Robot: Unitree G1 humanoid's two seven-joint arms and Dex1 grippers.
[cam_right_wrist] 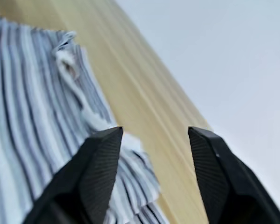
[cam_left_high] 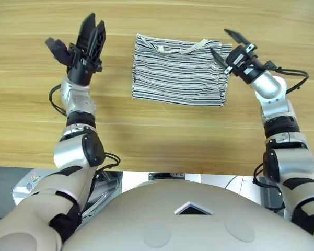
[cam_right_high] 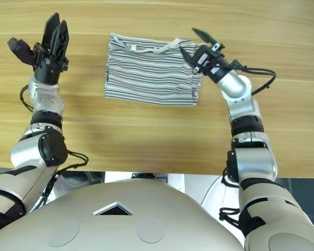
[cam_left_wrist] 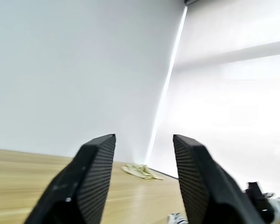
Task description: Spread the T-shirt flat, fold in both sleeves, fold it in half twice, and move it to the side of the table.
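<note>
Right end effector (cam_left_high: 222, 42): jaws wide, nothing between them. It sits at the right edge of the T-shirt (cam_left_high: 177, 73), near the far corner on the collar side. In the right wrist view its fingers (cam_right_wrist: 98, 172) straddle the striped hem where the layers stack up. Cannot tell if the lower tip touches cloth or hovers just above.

Left end effector (cam_left_high: 94, 23): jaws parted, holding nothing, lifted and pointing away over bare wood. It is well apart from the shirt's left edge.

T-shirt: a compact striped rectangle in the middle of the bench (cam_left_high: 146, 130), towards the far side, pale collar (cam_left_high: 180, 48) showing along the far edge. Sleeves tucked out of sight. The right edge looks thicker and a little ragged. The left and near edges look cleaner.

Judgement: the shirt reads as folded in half only once; a second fold, then the move to the side of the bench, is what remains.

Risks:
- A pinch at the right edge may catch only the upper layers. Lifting would then peel the stack open.
- A one-sided grip, with the left arm this far off, lets the free half sag or swing, and the last fold falls out.
- Dragging rather than lifting could bunch the bottom layer against the wood.
- A low tip may push the edge and skew the rectangle before closing.
</note>
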